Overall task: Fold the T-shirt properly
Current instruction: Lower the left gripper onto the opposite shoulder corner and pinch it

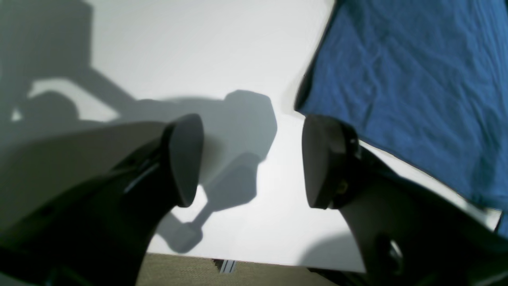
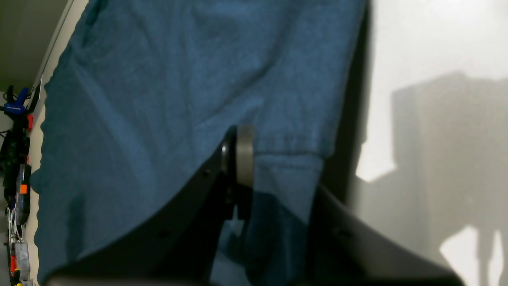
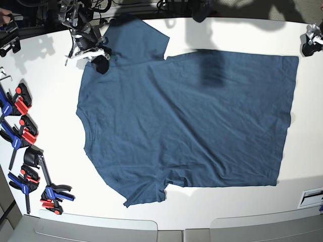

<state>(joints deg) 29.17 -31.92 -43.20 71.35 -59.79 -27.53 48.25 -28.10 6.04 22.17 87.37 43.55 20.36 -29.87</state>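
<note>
- T-shirt (image 3: 186,121) lies spread flat on the white table (image 3: 50,96), collar end to the left, hem to the right; one sleeve at far left, the other at near centre-left.
- Right gripper (image 3: 97,56) sits at the far-left sleeve/shoulder, jaws pinched together on the T-shirt fabric; the right wrist view shows the cloth bunched at the fingertips (image 2: 244,159).
- Left gripper (image 1: 252,159) is spread wide, holding nothing, over bare table just beside the shirt's edge, not touching it.
- In the base view the left gripper is only partly visible at the far-right edge, cut off by the frame.
- Right wrist view: the second finger is partly hidden behind fabric.
- Clamps (image 3: 22,131) line the left table edge, near the collar.
- Open table along the near edge and in a strip to the right of the hem.
</note>
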